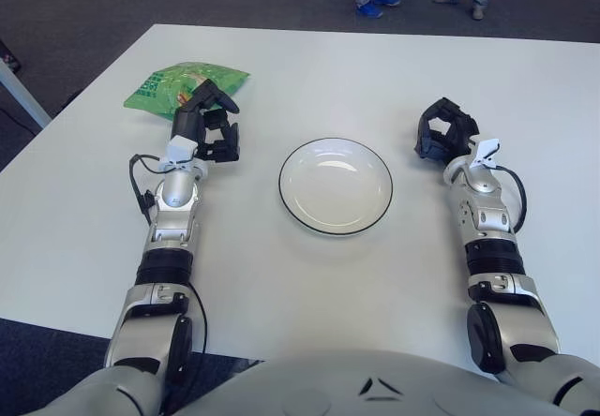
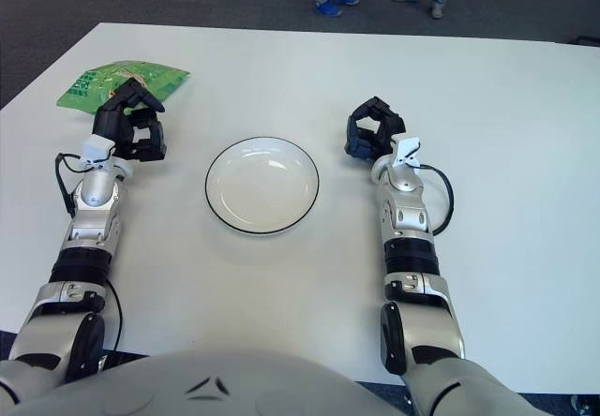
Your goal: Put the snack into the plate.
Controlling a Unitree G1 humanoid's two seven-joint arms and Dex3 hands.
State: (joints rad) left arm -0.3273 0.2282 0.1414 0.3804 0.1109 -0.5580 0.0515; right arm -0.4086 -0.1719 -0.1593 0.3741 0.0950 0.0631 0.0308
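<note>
Left hand at the snack bag, plate bare at centre.

The crinkled green foil snack bag (image 1: 178, 88) lies on the smooth white table (image 1: 309, 285) at ten o'clock from the round, black-rimmed white plate (image 1: 336, 185). The left hand (image 1: 206, 124) overlaps the bag's near edge, its black fingers loosely curled, holding nothing. The right hand (image 1: 441, 131), at two o'clock of the plate, shows curled fingers, empty.
</note>
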